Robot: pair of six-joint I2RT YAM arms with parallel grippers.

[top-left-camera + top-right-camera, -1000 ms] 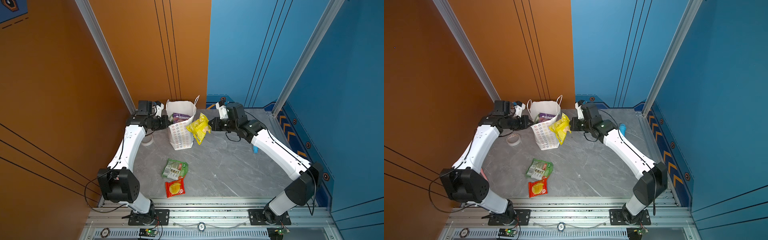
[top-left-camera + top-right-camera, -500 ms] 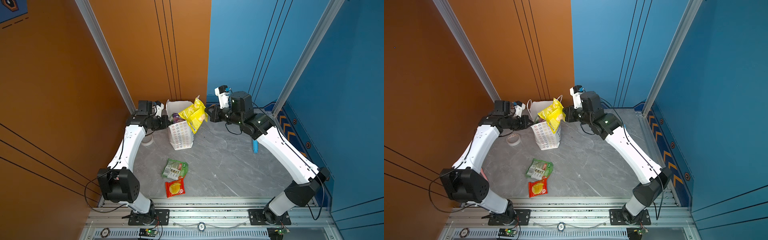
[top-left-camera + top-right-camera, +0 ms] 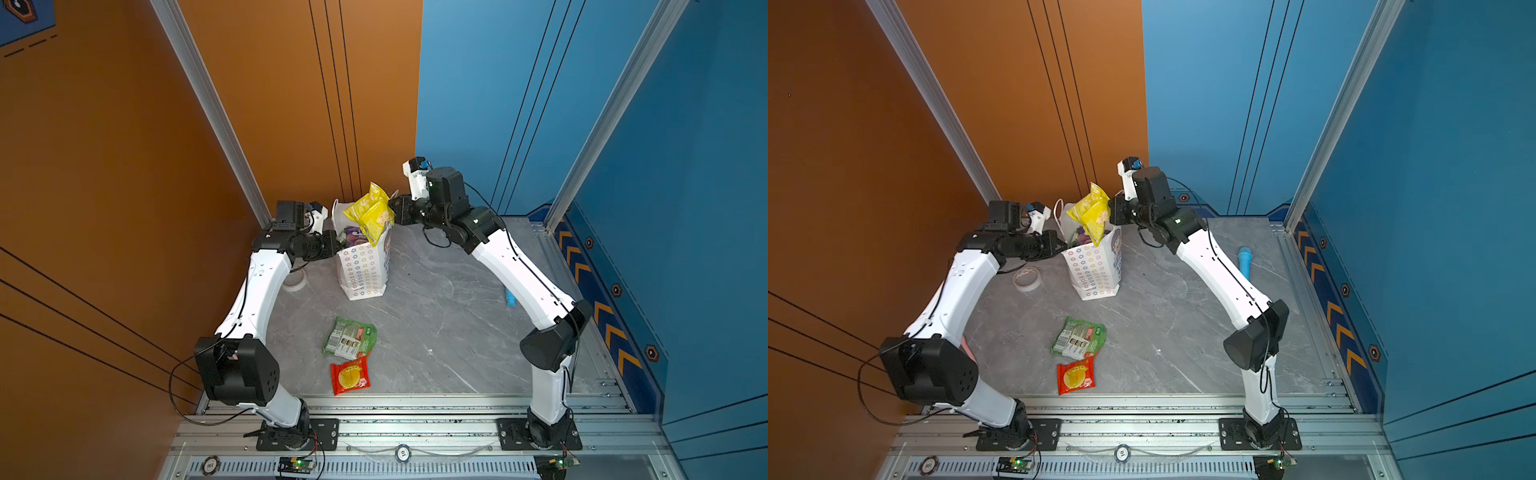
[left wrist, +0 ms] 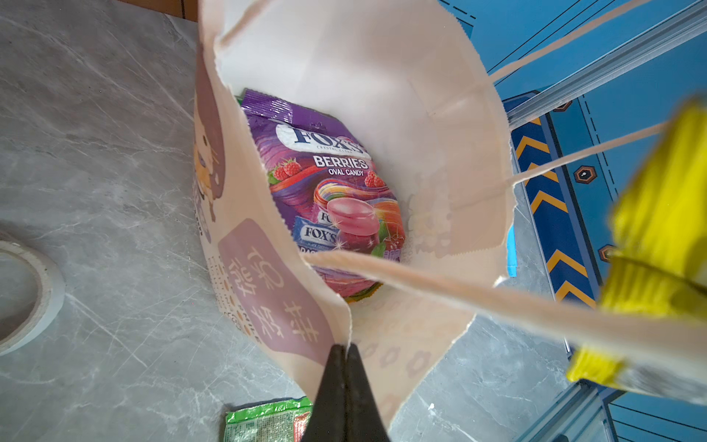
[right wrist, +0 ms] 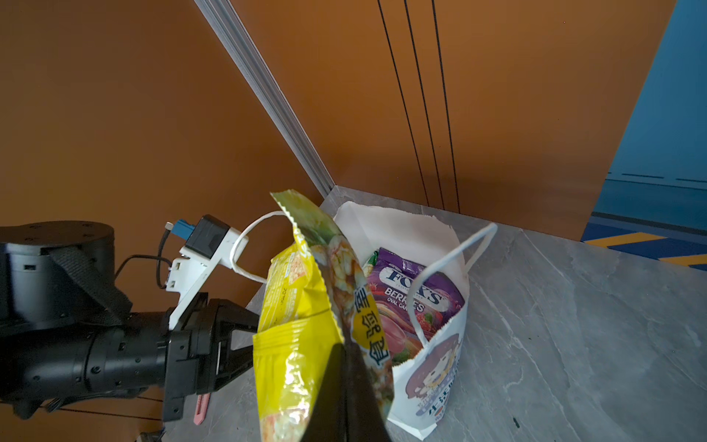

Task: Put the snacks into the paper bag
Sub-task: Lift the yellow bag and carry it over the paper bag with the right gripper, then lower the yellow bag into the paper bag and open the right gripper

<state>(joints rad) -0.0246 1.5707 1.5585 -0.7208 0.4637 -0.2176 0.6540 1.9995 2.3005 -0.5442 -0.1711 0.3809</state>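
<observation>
My right pincer (image 5: 345, 354) was clamped on the yellow pouch (image 3: 369, 212), which hung at its 9 o'clock over the mouth of the bag (image 3: 362, 272) in a top view. My left pincer (image 4: 346, 350) pinched the bag's rim from 9 o'clock. A purple packet (image 4: 325, 180) lay inside, and I couldn't make out what sat beneath it. A green pouch (image 3: 350, 337) and a red pouch (image 3: 350, 376) lay on the worktop (image 3: 436, 311) at the bag's 6 o'clock.
</observation>
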